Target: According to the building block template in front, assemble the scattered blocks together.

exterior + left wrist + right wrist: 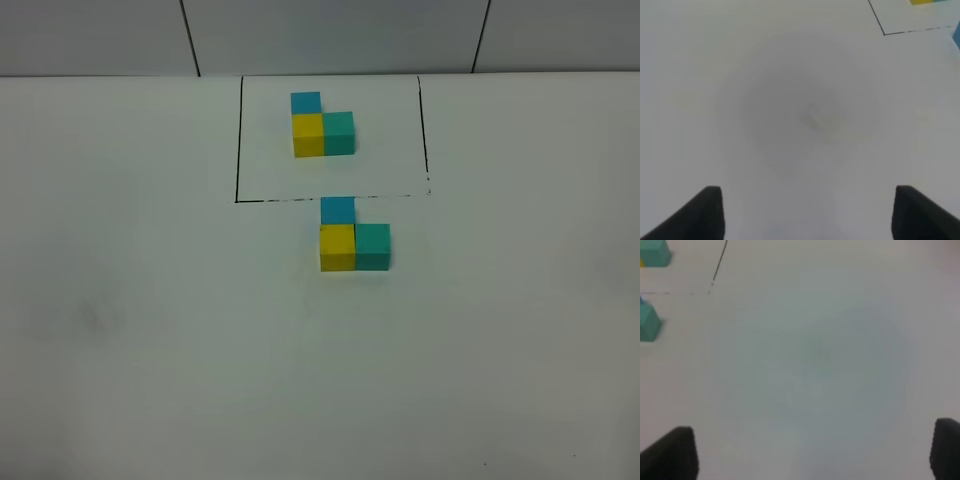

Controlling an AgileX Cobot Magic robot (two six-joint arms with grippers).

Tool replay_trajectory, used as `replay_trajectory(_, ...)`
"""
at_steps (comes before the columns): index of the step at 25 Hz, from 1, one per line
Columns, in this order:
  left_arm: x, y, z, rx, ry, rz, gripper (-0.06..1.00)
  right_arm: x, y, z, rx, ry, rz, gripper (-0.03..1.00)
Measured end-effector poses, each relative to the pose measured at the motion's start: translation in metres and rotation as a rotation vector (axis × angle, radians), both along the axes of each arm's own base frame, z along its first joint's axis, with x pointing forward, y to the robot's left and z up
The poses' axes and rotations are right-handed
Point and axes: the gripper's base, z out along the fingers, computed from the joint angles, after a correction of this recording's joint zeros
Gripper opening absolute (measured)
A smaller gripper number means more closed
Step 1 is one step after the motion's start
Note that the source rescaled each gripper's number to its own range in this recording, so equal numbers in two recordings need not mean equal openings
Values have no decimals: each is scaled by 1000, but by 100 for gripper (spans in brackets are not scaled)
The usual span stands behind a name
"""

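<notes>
Both grippers hang over bare white table with nothing between their dark fingers. From the left wrist camera, the left gripper has its two fingertips spread wide apart, pointing down at an unmarked patch of tabletop, gripping nothing. The right gripper shows the same pose in its own camera: fingertips far apart, jaws released, only plain surface below. Neither arm appears in the high camera's picture.

Up at the far side of the table sits the building block template, an L of blue, yellow and teal-green cubes inside a thin black rectangle. Just outside that rectangle's near line stand the scattered blocks, now touching each other in the same L: the blue cube behind the yellow cube, the teal-green cube pressed to the yellow one's right side. Both wrist cameras catch only corners of these cubes at the edge of view, well apart from the fingers.
</notes>
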Motion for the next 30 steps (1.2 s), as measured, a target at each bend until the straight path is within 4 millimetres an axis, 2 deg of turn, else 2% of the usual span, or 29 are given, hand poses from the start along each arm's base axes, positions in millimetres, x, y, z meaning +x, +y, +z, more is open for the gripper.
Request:
replay_trajectory(9, 0, 0, 0, 0, 0, 0, 58, 0, -4, 0, 30, -2, -68, 87)
replay_trajectory(30, 0, 0, 0, 0, 0, 0, 58, 0, -5, 0, 28, -2, -73, 84)
